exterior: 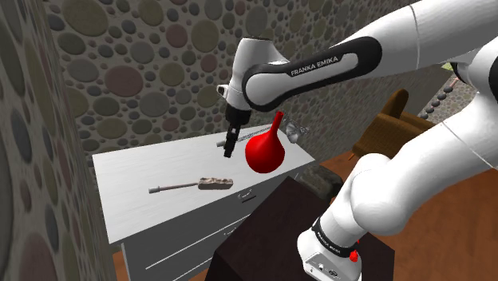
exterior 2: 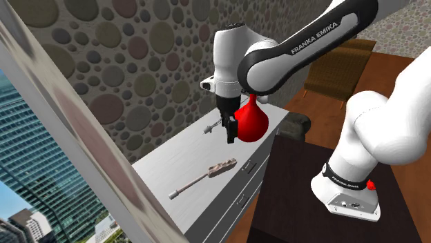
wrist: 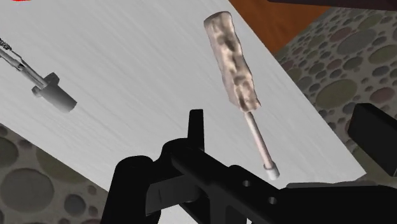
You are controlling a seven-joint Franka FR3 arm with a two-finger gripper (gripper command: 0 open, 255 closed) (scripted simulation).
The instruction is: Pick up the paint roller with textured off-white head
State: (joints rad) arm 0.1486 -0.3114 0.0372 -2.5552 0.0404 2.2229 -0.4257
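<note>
The paint roller [exterior: 195,185] lies flat on the white dresser top [exterior: 136,172], with a mottled off-white head [exterior: 215,183] and a thin grey handle. It also lies on the dresser in the second exterior view, as the paint roller [exterior 2: 207,172]. My gripper [exterior: 231,148] hangs in the air above the dresser, behind the roller and apart from it. In the wrist view the roller [wrist: 234,63] lies below the open gripper [wrist: 283,124], its handle end nearest the fingers. One finger [wrist: 196,127] stands well apart from the other, with nothing between them.
A red bulb-shaped vase [exterior: 263,150] stands on the dresser close beside the gripper. A grey tool [wrist: 54,95] lies further back by the pebble-patterned wall [exterior: 152,72]. The dresser has drawers [exterior: 199,231] in front. A brown armchair [exterior: 391,128] stands on the wooden floor.
</note>
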